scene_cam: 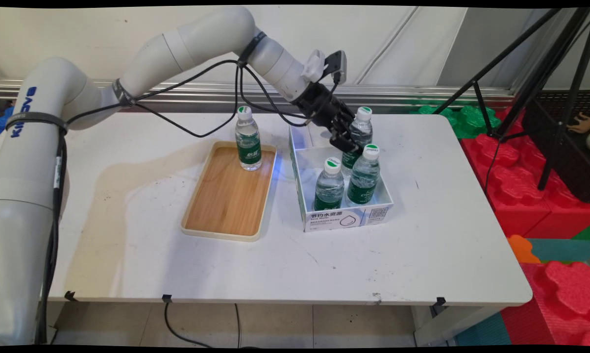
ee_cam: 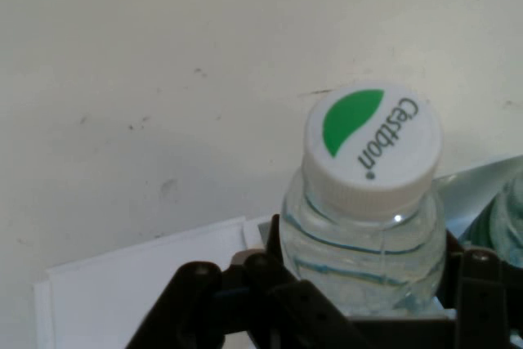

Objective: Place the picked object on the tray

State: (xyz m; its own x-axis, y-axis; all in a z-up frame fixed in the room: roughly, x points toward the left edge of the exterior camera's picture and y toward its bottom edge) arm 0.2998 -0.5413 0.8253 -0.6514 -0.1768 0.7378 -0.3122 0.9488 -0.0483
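Gripper is grasping the far bottle just below its shoulder. In the hand view the black fingers are pressing against both sides of the clear ribbed body, with the white green-leaf cap showing above them. The held bottle is standing at the far right of the open white box. From the main view I cannot tell whether its base is resting on the box floor.

Judgement on the grip: the body is thin ribbed plastic, so it is probably calling for firm but not crushing pressure. The hold is sitting high on a water-filled bottle, so keeping the bottle upright and any motion slow and vertical should be limiting swing. The two neighbours are standing just beside it, and the box wall is near, so clearance on those sides is mattering most.

Count:
- Bottles: four in all. Three are in the box, namely the held one and two nearer ones. One is standing upright at the far end of the tray.
- Wooden tray: one, lying just left of the box.
- Box: one.

Both tray and box are resting on the white surface.
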